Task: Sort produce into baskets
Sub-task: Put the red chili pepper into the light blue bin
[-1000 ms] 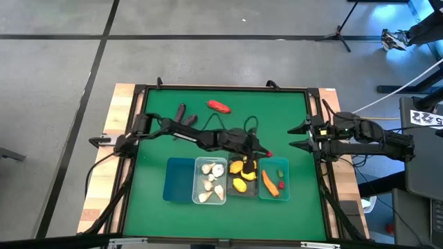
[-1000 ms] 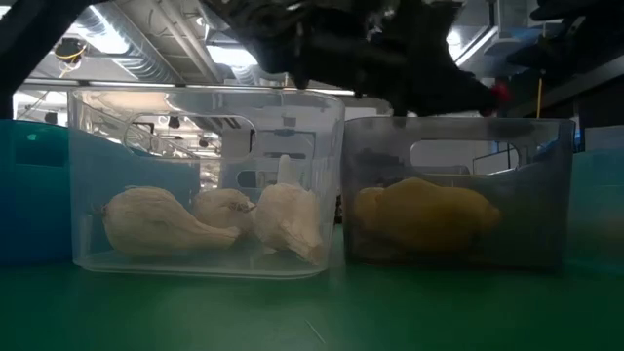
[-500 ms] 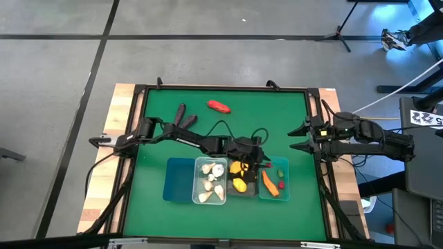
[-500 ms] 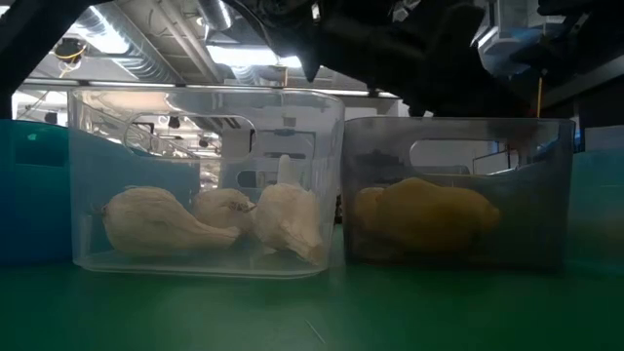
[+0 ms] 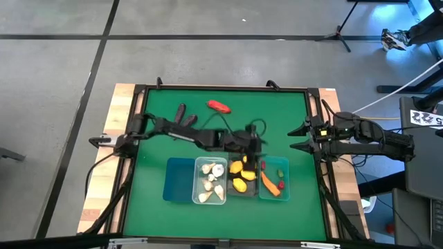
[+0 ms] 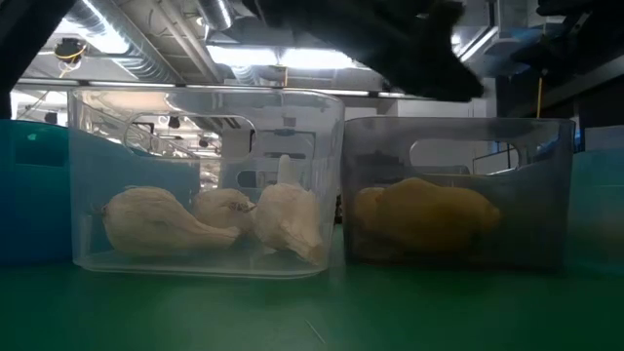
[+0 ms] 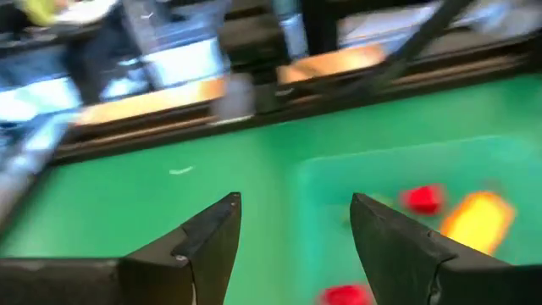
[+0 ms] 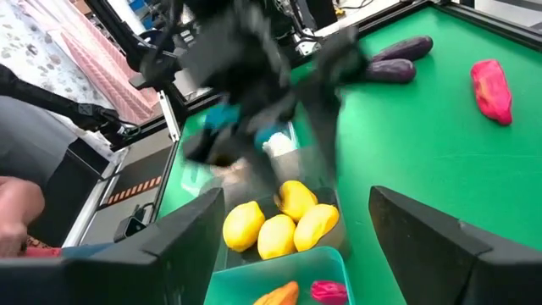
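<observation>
Your left gripper (image 5: 257,146) has just let go: its jaws stand apart and empty above the far rim of the teal bin (image 5: 283,181), and the red piece (image 5: 278,171) it carried now lies inside. That drop is done. Your right gripper (image 5: 302,136) waits open at the right edge. A red pepper (image 5: 219,106) and two purple pieces (image 5: 184,115) remain at the far left.

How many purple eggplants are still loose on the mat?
2: both eggplants lie side by side on the green mat's far left part, outside the bins; others may be hidden by the left arm.
</observation>
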Robot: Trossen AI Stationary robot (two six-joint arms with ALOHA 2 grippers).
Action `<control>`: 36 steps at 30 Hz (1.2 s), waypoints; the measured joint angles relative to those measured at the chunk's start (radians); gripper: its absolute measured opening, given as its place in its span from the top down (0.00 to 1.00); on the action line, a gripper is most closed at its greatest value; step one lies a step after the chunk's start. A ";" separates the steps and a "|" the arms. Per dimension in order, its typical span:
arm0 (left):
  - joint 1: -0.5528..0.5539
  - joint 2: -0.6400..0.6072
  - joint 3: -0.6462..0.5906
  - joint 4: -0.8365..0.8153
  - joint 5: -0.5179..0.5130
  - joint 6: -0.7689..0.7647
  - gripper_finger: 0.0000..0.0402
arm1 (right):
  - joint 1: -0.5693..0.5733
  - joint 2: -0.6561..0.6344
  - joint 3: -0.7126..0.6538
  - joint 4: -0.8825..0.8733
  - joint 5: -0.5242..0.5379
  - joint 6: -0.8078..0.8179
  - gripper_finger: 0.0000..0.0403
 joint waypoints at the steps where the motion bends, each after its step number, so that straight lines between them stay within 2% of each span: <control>1: 0.011 -0.028 0.000 -0.050 -0.029 0.022 0.46 | 0.000 0.000 0.000 0.000 0.001 0.000 0.28; 6: 0.096 -0.169 0.001 -0.286 -0.059 0.077 0.45 | 0.000 0.000 0.000 -0.001 0.004 0.000 0.28; 10: 0.210 -0.284 0.001 -0.516 -0.049 0.078 0.45 | 0.000 0.000 0.000 -0.023 0.005 0.000 0.28; 17: 0.493 -0.402 -0.037 -0.772 0.072 0.150 0.45 | 0.000 0.000 0.000 -0.054 0.006 0.000 0.28; 20: 0.594 -0.399 -0.067 -0.808 0.130 0.173 0.45 | 0.000 0.000 0.000 -0.053 0.007 0.000 0.28; 25: 0.697 -0.355 -0.132 -0.798 0.192 0.215 0.45 | 0.000 0.000 0.000 -0.054 0.020 -0.004 0.28; 36: 0.748 -0.194 -0.186 -0.778 0.204 0.301 0.45 | 0.000 0.000 0.000 -0.054 0.034 -0.004 0.28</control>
